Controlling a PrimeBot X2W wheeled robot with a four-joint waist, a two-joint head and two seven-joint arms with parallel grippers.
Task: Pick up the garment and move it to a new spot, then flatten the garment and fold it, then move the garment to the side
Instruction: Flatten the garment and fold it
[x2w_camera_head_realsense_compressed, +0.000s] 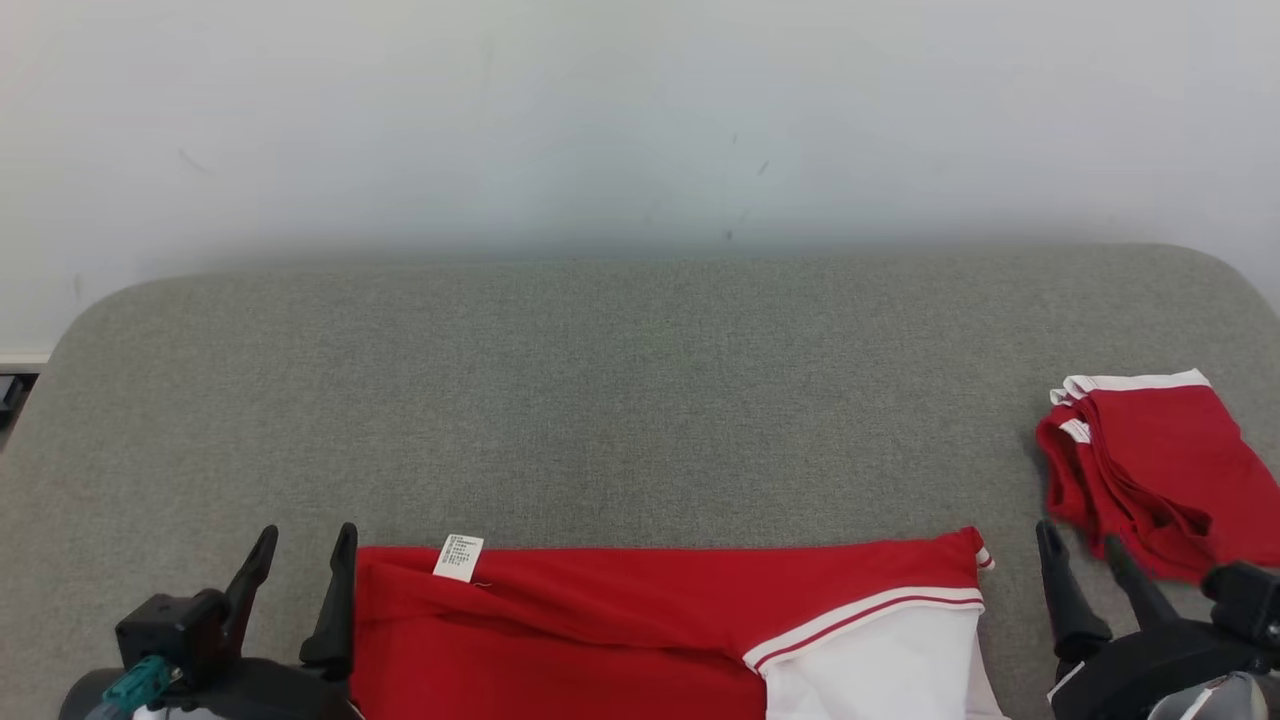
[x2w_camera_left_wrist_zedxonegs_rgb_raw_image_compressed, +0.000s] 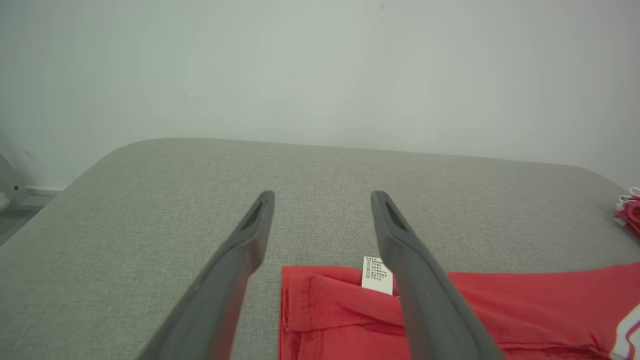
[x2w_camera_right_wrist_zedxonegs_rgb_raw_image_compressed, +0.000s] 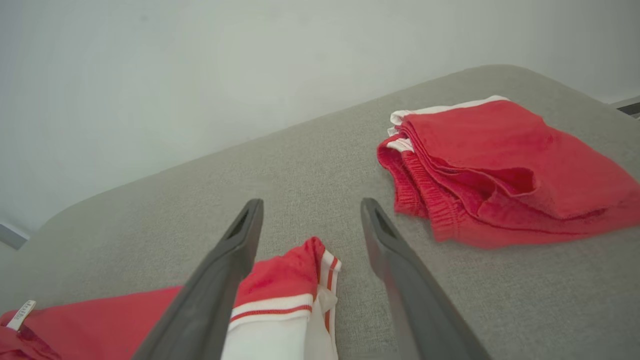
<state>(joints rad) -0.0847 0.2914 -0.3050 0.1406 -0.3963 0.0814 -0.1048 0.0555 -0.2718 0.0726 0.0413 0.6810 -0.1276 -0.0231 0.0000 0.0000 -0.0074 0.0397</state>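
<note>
Flat along the near edge of the grey fabric-covered table (x2w_camera_head_realsense_compressed: 640, 400): red-and-white cloth garment (x2w_camera_head_realsense_compressed: 600, 630). At its ends, left gripper (x2w_camera_head_realsense_compressed: 307, 533) and right gripper (x2w_camera_head_realsense_compressed: 1078, 537), both released, empty. Near the right one, folded red cloth bundle (x2w_camera_head_realsense_compressed: 1160, 470).

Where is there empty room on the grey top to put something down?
The big bare patch of grey surface lies between the wall, the red and white garment and the folded red pile. The near edge is crowded: the garment lies between the left gripper and right gripper, with the pile at far right.
</note>
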